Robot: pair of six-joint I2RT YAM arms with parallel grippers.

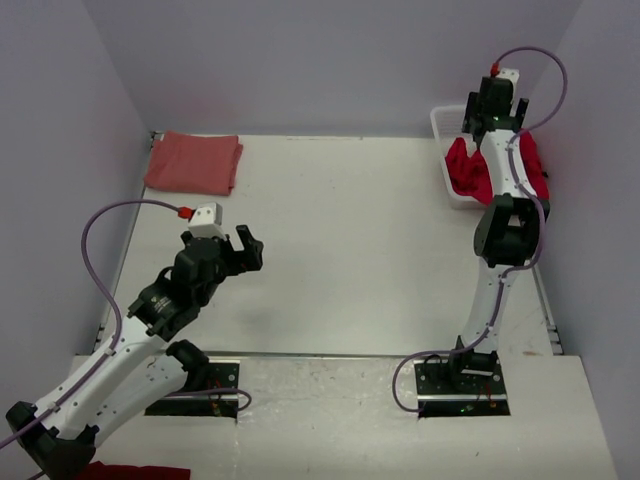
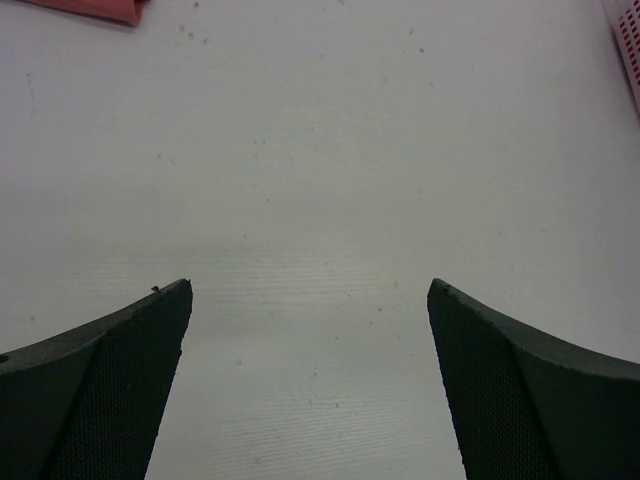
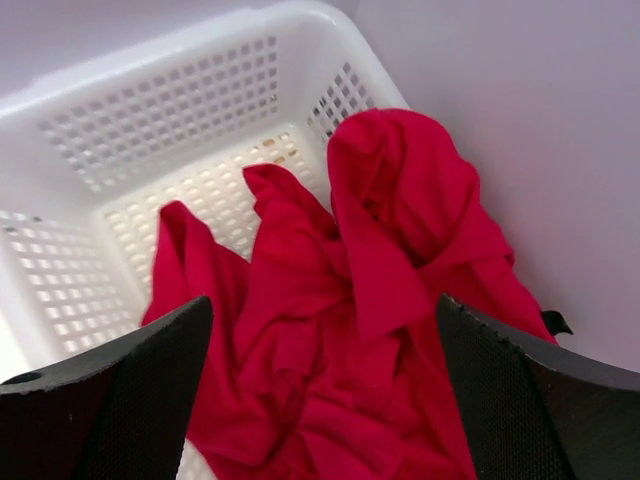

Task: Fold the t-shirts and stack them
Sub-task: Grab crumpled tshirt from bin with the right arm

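We judge the step in hand to be fetching the second shirt. Our right tool point(image 3: 320, 340) hangs over the white basket point(image 3: 150, 120), fingers apart and empty, with the bright red t-shirt point(image 3: 400, 230) crumpled inside. Next comes a descent and a pinch on a raised fold. Our left tool point(image 2: 310, 300), also spread wide, hovers over the desk point(image 2: 320, 150). The top view alone shows the salmon t-shirt point(image 1: 193, 162) whole, folded at the far left corner. Only the right wrist view shows how the red cloth bunches.

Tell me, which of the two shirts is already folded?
The paler salmon shirt, lying folded at the far left corner of the table. The bright red shirt is crumpled in the white basket.
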